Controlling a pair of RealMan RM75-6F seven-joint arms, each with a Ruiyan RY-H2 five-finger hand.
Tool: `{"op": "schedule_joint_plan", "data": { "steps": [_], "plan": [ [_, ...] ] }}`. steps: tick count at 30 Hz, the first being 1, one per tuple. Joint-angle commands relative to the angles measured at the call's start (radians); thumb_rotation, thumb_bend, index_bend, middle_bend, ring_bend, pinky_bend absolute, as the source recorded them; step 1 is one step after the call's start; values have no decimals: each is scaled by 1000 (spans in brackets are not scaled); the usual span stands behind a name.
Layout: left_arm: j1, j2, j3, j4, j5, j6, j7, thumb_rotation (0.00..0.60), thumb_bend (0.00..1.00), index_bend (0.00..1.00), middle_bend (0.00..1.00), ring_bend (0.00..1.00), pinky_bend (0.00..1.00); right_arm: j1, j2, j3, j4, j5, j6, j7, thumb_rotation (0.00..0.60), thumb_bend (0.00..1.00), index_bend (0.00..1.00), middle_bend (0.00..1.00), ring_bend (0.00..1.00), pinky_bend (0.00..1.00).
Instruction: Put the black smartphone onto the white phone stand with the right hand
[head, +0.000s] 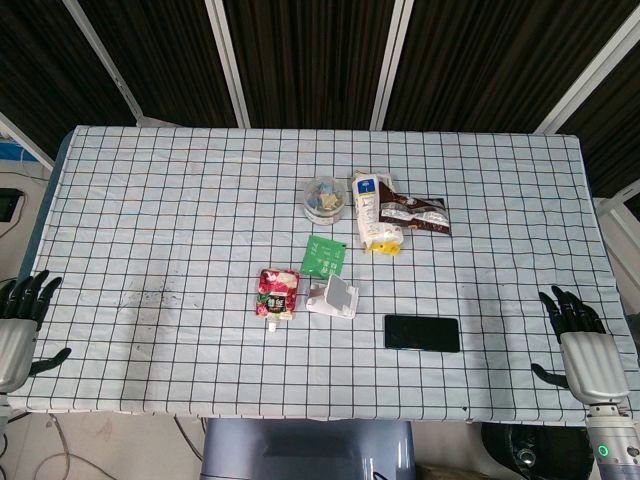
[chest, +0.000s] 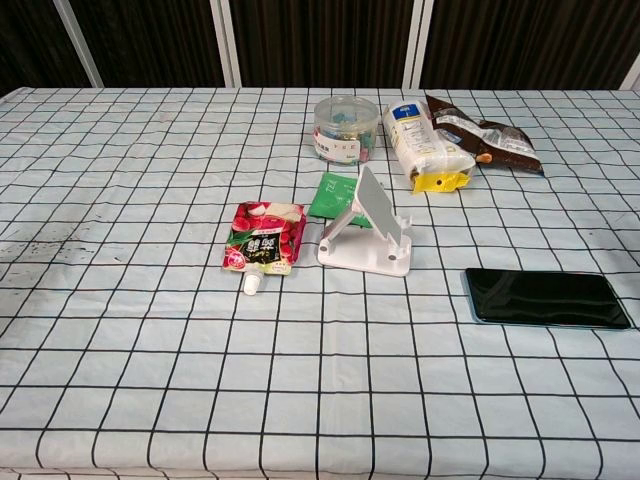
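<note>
The right robot hand (head: 580, 340) hangs open, empty, above the tabletop's near right corner; phone (head: 422, 333) lies flat beside the stand (head: 333, 297).

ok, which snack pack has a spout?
The red pouch left of the stand; its white spout points toward the near edge. The green sachet, yellow-white pack and brown bag have none.

Checked tablecloth (head: 180, 210), dark slatted wall (head: 310, 50) behind.

Large printed characters on the red pouch (chest: 263, 240).
</note>
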Motion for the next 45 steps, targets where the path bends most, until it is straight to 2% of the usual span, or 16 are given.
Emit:
{"op": "schedule_joint_plan", "data": {
  "steps": [1,16,23,27,33,39,45],
  "plan": [
    [0,0,-1,0,-1,0,-2,600,0,0,0,0,0,0,-1,0,0,-4,4,4,600,89,0,0,0,145],
    [1,-3,-3,1,0,7,-5,600,0,0,0,0,0,-4,-2,-2,-5,-21,19,15,600,92,0,0,0,144],
    [5,-5,-3,2,7,18,-11,600,0,0,0,0,0,6,19,-33,-79,-72,-5,18,600,110,0,1,0,144],
    [6,-6,-5,2,10,26,-15,600,0,0,0,0,0,29,21,-48,-151,-72,-62,-33,600,120,16,63,0,144],
    [9,-9,-6,6,14,33,-22,600,0,0,0,0,0,94,-36,-39,-282,4,-193,-171,600,161,107,182,2,144],
    [8,-7,-6,10,16,32,-31,600,0,0,0,0,0,157,-154,-12,-337,137,-272,-364,600,183,156,195,2,144],
    [8,-6,-5,11,17,32,-39,600,0,0,0,0,0,197,-249,20,-335,266,-295,-458,600,227,189,207,2,144]
  ]
}}
